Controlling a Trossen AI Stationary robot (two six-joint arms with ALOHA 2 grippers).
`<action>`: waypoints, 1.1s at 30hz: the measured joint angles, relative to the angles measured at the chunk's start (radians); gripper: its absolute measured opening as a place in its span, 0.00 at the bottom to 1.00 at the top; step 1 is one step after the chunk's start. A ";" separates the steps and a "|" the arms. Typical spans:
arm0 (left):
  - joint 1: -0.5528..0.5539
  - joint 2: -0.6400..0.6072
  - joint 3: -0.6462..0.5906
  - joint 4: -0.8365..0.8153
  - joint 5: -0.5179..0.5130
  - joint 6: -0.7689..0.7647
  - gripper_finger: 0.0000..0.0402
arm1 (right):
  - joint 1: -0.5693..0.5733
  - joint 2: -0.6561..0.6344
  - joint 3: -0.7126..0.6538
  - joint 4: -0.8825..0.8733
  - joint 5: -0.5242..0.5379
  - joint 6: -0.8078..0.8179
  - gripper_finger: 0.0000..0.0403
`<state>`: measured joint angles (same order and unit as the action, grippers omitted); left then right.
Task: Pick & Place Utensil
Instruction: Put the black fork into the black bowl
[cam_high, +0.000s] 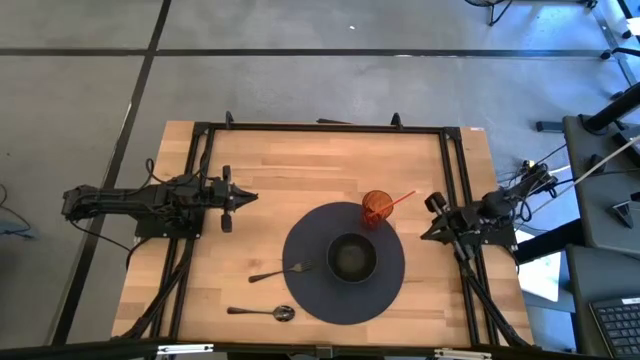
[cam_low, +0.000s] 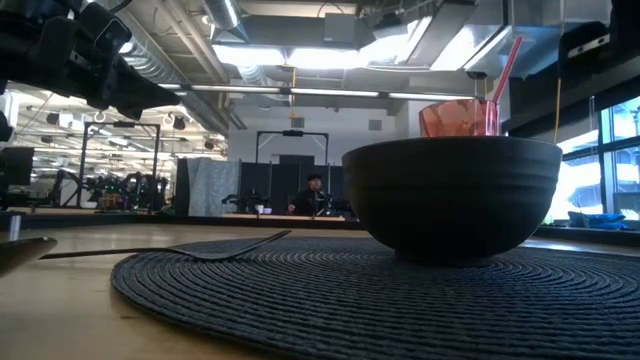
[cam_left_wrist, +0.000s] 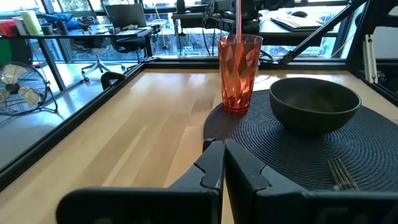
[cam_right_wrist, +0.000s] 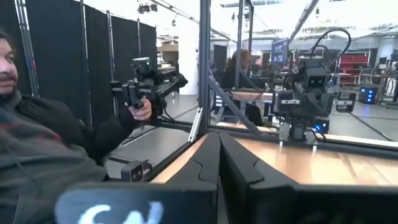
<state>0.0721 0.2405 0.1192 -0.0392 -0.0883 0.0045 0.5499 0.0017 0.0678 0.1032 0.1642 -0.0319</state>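
A metal fork lies on the wood with its tines on the edge of the round dark placemat; it also shows in the low view and the left wrist view. A spoon lies flat near the table's near edge. My left gripper hovers shut over the table's left side, left of the mat and touching nothing. My right gripper waits shut at the table's right side.
A dark bowl sits at the placemat's middle. An orange cup with a red straw stands on the mat's far edge. A black frame runs around the table. A person is beyond the table.
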 joint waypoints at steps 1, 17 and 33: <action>0.000 0.000 0.000 -0.002 0.000 0.000 0.01 | 0.000 0.000 -0.007 0.004 0.000 0.000 0.01; 0.000 0.000 0.000 -0.011 0.000 0.009 0.01 | 0.000 0.000 -0.022 0.003 0.000 -0.001 0.03; -0.024 0.118 0.002 -0.013 0.032 -0.304 0.01 | 0.000 0.000 -0.022 -0.008 0.001 -0.002 0.02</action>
<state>0.0478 0.3586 0.1207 -0.0523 -0.0564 -0.2995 0.5499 0.0017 0.0456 0.0949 0.1647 -0.0343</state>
